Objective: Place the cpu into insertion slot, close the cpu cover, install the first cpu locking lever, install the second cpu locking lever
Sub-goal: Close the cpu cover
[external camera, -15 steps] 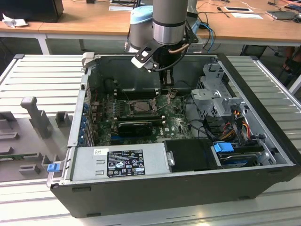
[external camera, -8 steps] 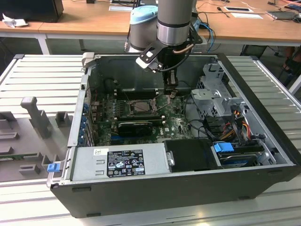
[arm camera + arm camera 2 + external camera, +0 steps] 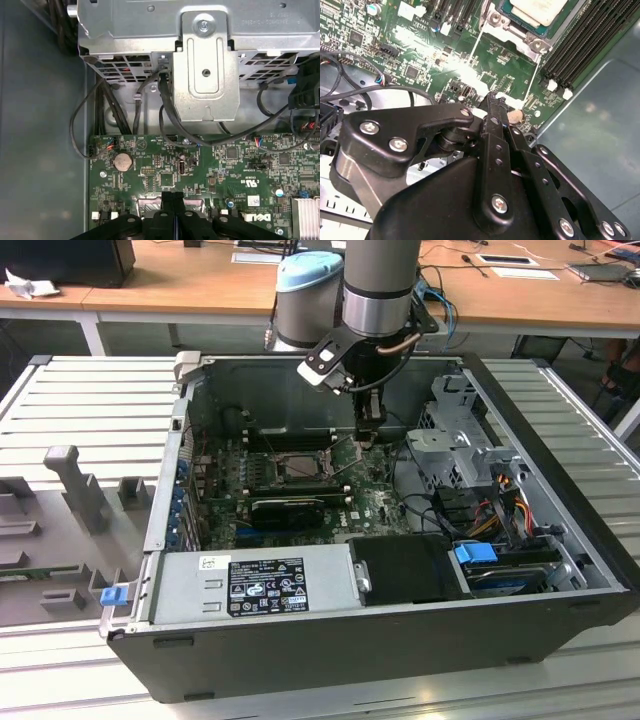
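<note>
An open desktop computer case [image 3: 330, 640] lies on its side on a ribbed metal table [image 3: 90, 390]. The robot arm [image 3: 380, 280] reaches down into it from the far edge. Along the case's near edge sits the silver power supply [image 3: 255, 580], and on the exterior view's right stands a metal drive cage [image 3: 455, 435]. The green motherboard [image 3: 375, 502] covers the case floor. On it, long black RAM slots [image 3: 575, 55] run just beside the insertion slot [image 3: 296, 468].

The gripper [image 3: 368, 430] hangs low over the board, near the insertion slot on the exterior view's right. Its black fingers [image 3: 492, 130] are pressed together in both wrist views, and nothing can be seen between them.

The cpu [image 3: 540, 9] sits in the insertion slot with its pale face up. The silver cpu cover [image 3: 517, 32] frames it, though whether the cover lies fully flat cannot be told. Two thin locking levers [image 3: 476, 42] run out from the socket's corners toward the gripper. The end of one lies just beside the fingertips, and contact cannot be made out. A coin cell battery [image 3: 122, 161] sits on the board near the drive cage.
</note>
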You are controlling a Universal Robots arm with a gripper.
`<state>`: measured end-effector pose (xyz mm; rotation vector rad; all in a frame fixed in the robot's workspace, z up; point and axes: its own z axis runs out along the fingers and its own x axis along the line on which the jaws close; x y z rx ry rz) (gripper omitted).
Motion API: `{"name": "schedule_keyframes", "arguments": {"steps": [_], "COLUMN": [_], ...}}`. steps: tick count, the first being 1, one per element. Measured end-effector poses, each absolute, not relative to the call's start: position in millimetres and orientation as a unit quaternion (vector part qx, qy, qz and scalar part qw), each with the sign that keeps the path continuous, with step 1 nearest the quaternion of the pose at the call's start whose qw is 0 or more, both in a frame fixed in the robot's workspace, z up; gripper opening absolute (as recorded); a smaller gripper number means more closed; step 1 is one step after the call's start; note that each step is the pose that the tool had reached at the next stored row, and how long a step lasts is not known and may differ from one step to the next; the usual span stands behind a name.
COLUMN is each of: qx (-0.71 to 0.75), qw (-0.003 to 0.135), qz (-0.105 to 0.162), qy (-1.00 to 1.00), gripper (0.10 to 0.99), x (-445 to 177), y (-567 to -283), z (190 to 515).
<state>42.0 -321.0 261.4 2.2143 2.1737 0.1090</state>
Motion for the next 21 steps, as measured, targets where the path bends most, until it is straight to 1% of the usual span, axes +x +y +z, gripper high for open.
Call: {"name": "schedule_keyframes", "arguments": {"steps": [10,14,17,18,19,21], "qx": [0.713,0.713,0.714,0.714,0.714,0.714], "qw": [0.018,0.018,-0.001,-0.012,-0.018,-0.018], "qz": [0.035,0.034,0.016,0.005,-0.001,-0.001], "qy": [0.7,0.7,0.7,0.7,0.7,0.7], "gripper": [0.106,0.106,0.106,0.106,0.106,0.106], "x": [59,62,63,63,63,62], "y": [-321,-321,-321,-321,-321,-321], "z": [254,246,245,245,245,245]}}
